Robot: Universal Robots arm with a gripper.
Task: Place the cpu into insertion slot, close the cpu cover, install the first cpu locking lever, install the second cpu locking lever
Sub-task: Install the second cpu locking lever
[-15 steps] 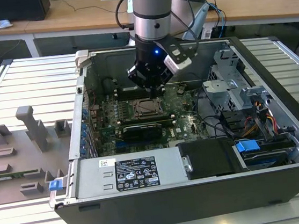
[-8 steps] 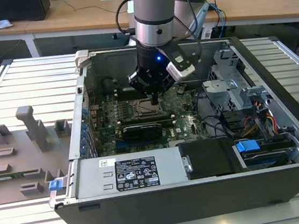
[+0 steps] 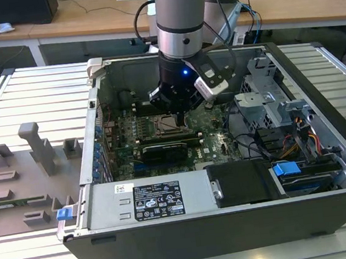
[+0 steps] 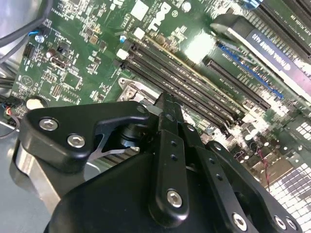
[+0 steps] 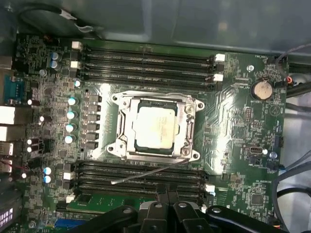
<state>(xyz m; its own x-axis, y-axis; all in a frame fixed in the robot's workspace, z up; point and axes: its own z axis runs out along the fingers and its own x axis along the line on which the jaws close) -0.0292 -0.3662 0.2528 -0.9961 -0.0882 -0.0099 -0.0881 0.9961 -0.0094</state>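
Directly below the gripper (image 5: 167,206) lies the cpu (image 5: 154,125), seated in the insertion slot (image 5: 192,127) with the cpu cover (image 5: 127,126) down; a thin lever (image 5: 146,173) slants nearer the gripper; its fingers are shut on nothing.

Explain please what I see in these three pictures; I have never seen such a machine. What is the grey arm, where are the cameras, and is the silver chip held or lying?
The grey column is a robot arm, reaching down into an open computer case on a slatted metal table. The exterior view looks from outside at the whole scene. Both wrist views come from cameras riding on the arm, looking at the green motherboard. The black part is the end effector, its grasping tool. The cpu is not held: it lies in the insertion slot, with the cpu cover framing it. A thin locking lever sticks out loose beside the slot.
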